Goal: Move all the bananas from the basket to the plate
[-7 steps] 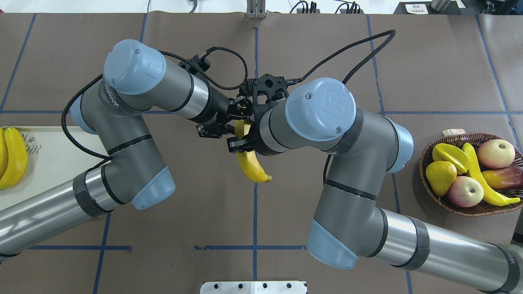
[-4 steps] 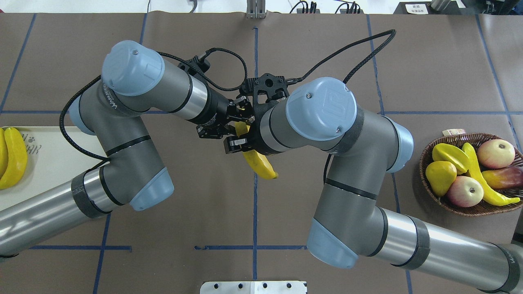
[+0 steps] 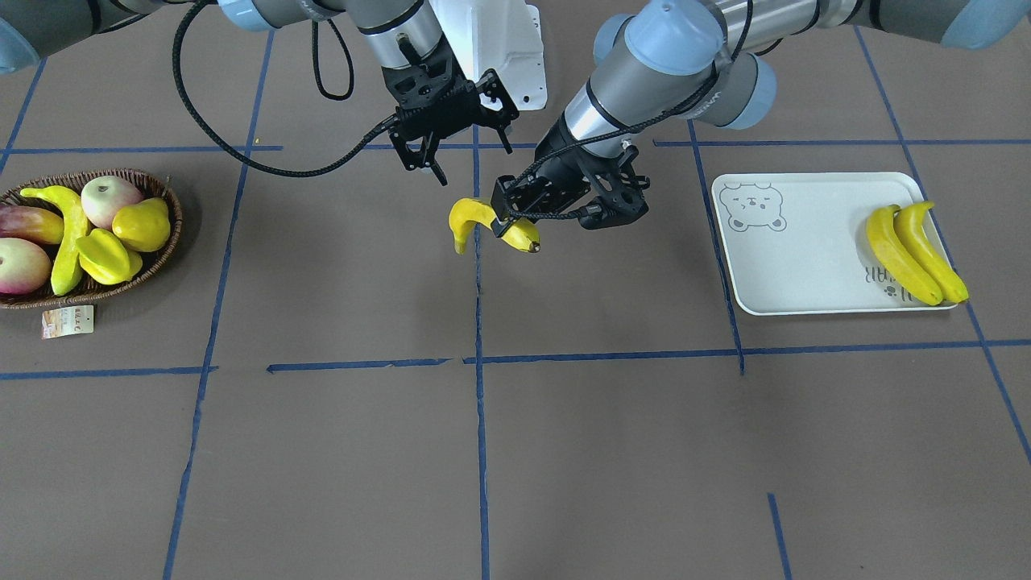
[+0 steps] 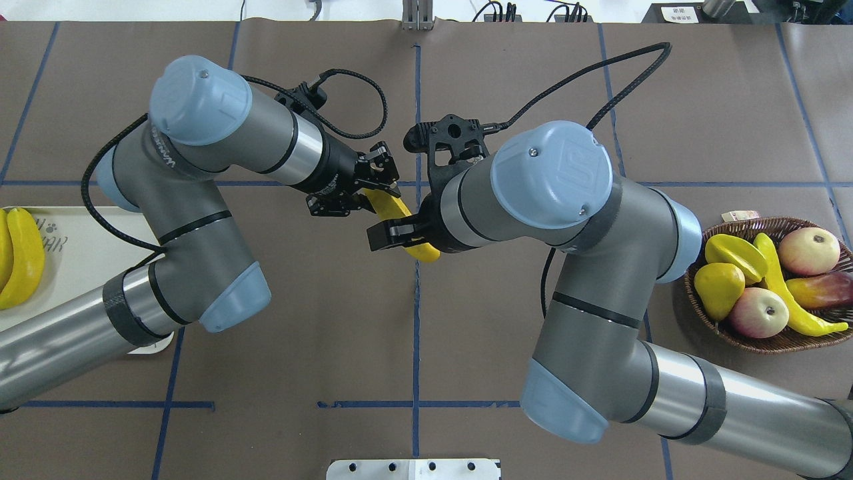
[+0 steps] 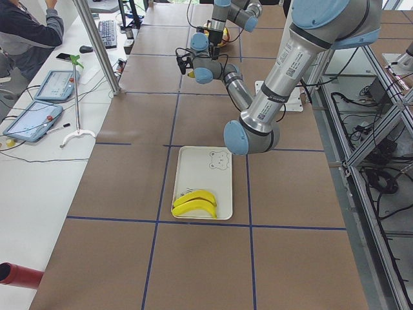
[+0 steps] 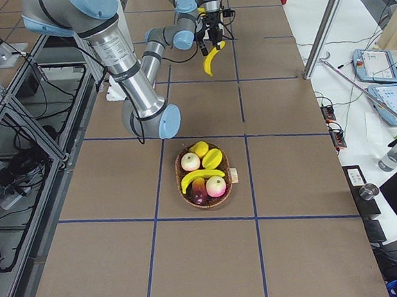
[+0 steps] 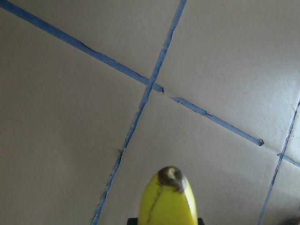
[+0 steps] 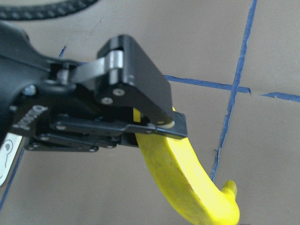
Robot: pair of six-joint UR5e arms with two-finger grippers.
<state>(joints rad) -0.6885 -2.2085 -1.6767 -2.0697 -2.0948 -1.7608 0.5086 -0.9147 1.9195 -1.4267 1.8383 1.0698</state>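
Note:
My left gripper (image 3: 512,219) is shut on one end of a yellow banana (image 3: 475,217) and holds it above the table's middle; the banana also shows in the overhead view (image 4: 392,207) and both wrist views (image 7: 166,204) (image 8: 183,178). My right gripper (image 3: 474,159) is open and empty, just behind and above that banana. Two bananas (image 3: 914,242) lie on the pale bear-face plate (image 3: 805,258). One banana (image 3: 64,242) lies in the brown wicker basket (image 3: 165,242) among other fruit.
The basket also holds two apples (image 4: 810,250), a starfruit (image 4: 733,257), a yellow pear (image 4: 718,287) and a mango (image 4: 826,288). A paper tag (image 3: 68,321) lies by the basket. Blue tape lines cross the brown table. An operator sits at a side desk (image 5: 29,39).
The banana has passed from my right gripper to my left gripper. The right gripper has opened and drawn back to the right. The left arm has shifted slightly left with the banana.

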